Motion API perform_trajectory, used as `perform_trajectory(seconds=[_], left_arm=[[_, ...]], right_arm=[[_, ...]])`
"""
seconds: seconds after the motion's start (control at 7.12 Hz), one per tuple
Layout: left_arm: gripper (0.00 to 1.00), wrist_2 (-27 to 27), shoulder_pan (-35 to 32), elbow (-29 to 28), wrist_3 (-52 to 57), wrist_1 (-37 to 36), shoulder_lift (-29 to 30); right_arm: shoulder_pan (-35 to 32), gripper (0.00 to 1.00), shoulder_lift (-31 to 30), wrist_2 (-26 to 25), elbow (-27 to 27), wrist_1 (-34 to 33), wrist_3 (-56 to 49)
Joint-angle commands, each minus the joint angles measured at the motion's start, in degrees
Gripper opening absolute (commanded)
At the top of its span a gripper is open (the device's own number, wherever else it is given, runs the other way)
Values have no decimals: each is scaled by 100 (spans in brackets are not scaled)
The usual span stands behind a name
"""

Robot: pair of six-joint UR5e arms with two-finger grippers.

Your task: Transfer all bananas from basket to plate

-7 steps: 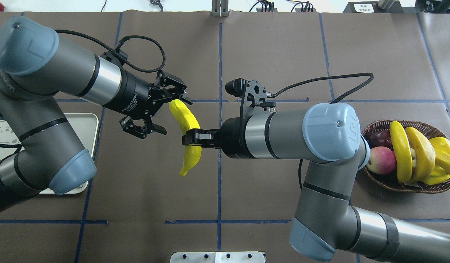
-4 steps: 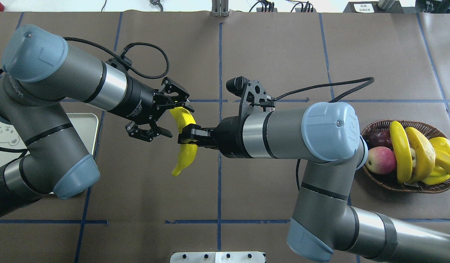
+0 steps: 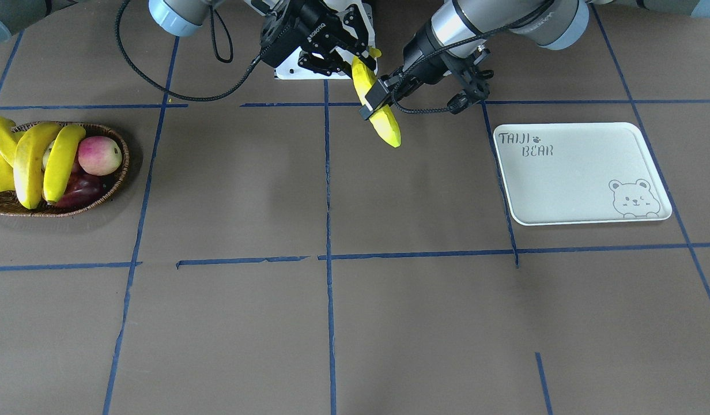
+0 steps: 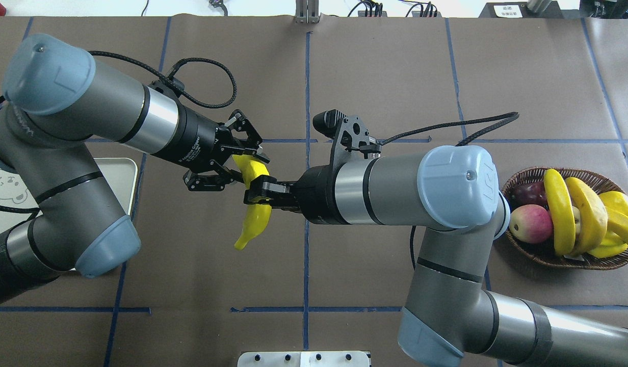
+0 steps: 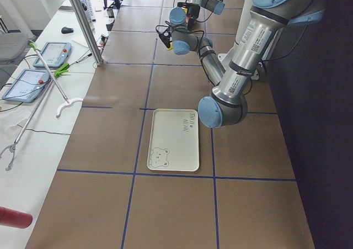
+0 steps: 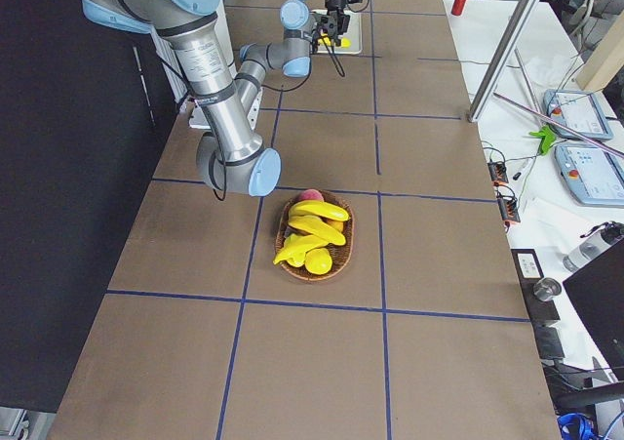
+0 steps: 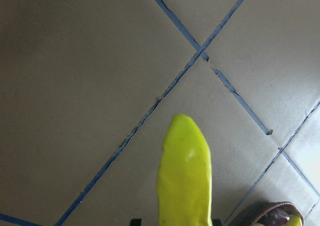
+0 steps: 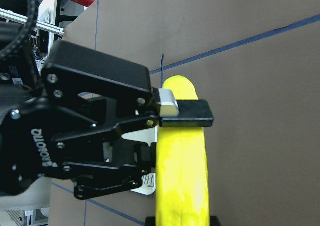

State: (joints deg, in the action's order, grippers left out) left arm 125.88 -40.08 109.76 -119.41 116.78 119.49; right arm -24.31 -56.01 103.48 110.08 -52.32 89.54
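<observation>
Right gripper (image 4: 253,192): clamped on the banana (image 4: 252,224) at its middle.
Left gripper (image 4: 249,167): pinching its upper end (both hold at once).
Banana: aloft, well apart from the plate (image 3: 562,173), on its basket (image 4: 548,257) side.
Handling: probably light, stiff, glossy, likely slippery; grip mid-body, across the curve.
Other bananas (image 4: 558,214): in the basket, well apart from plate.

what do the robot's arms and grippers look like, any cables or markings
Left arm and right arm: grey tubes, pale blue joint caps, silver wrist bands. Left gripper and right gripper: black, two linkage fingers, white ROBOTIQ lettering. A black braided cable runs to each wrist.
</observation>
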Motion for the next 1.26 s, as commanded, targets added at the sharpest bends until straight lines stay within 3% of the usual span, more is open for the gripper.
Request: perform_trajectory(seconds=[0.0,0.14,0.28,0.42,0.56,0.84,1.12], left_arm=[[50,-2,0,2,-3,3,4],[15,-2,0,-7,5,3,-5],[0,-2,0,1,32,3,-5],[0,-2,0,2,49,3,-14],[0,-2,0,2,58,3,-23],[0,-11,-17,-7,76,-14,-92],[0,-46,-192,-7,189,-50,-538]], right_arm=[[49,22,2,-3,-4,3,-16],[50,23,2,-3,-4,3,-16],[41,29,2,-3,-4,3,-33],[41,92,2,-3,-4,-6,-34],[41,100,2,6,14,-6,-16],[-47,100,-24,119,49,-67,-25],[-388,100,-286,785,49,-120,-25]])
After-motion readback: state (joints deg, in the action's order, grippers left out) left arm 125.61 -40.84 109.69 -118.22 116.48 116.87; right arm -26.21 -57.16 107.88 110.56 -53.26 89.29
